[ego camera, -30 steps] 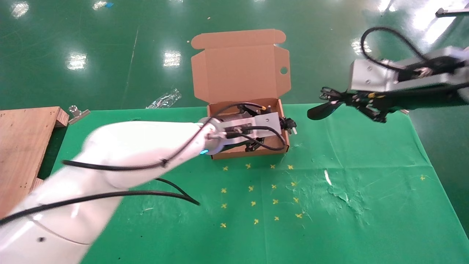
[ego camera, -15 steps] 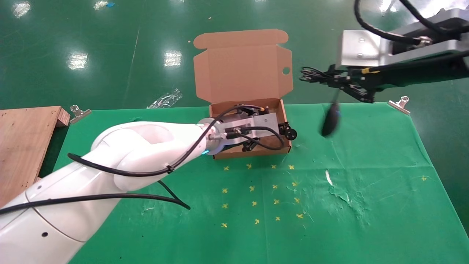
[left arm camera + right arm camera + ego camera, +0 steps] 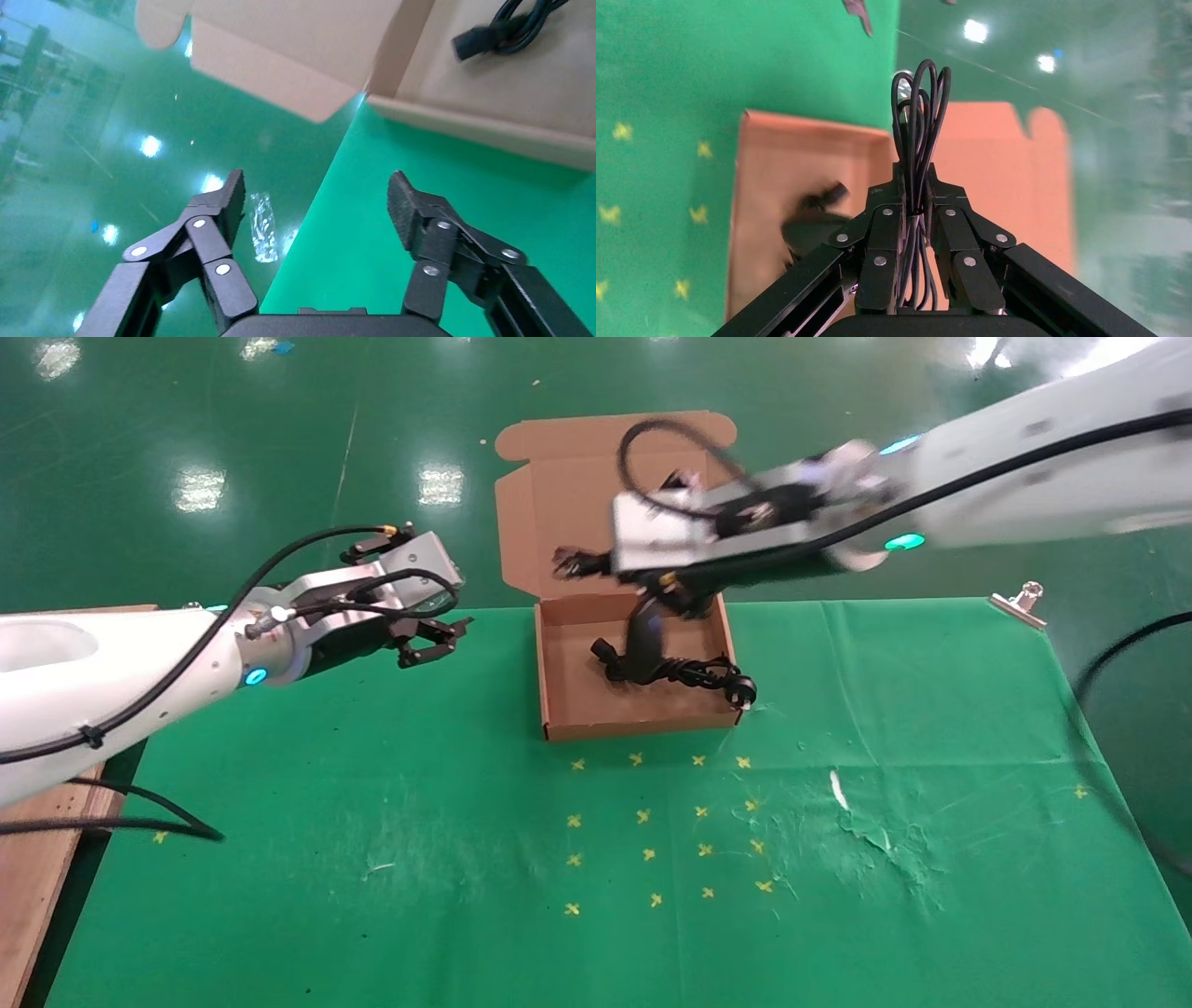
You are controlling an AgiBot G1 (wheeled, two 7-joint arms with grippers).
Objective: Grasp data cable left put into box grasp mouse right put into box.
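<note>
The brown cardboard box [image 3: 559, 710] sits open at the table's far edge, its lid [image 3: 549, 495] standing up. The bundled black data cable [image 3: 694, 672] lies inside it, its plug [image 3: 742, 689] at the near right corner; it also shows in the left wrist view [image 3: 506, 31]. My left gripper [image 3: 436, 637] is open and empty, left of the box [image 3: 492, 130]. My right gripper [image 3: 596, 563] hovers over the box, shut on the mouse's thin cord bundle [image 3: 918, 119]. The black mouse [image 3: 643, 633] dangles below it over the box floor [image 3: 772, 161].
A wooden board [image 3: 28, 887] lies along the left table edge. A metal clip [image 3: 1020, 598] holds the green cloth at the far right corner. Yellow cross marks [image 3: 652, 822] dot the cloth in front of the box. A plastic wrapper [image 3: 263, 228] lies on the floor.
My left gripper has pulled out of the box to the left, leaving the data cable inside. My right arm has swung left, carrying the dangling mouse over the box.
</note>
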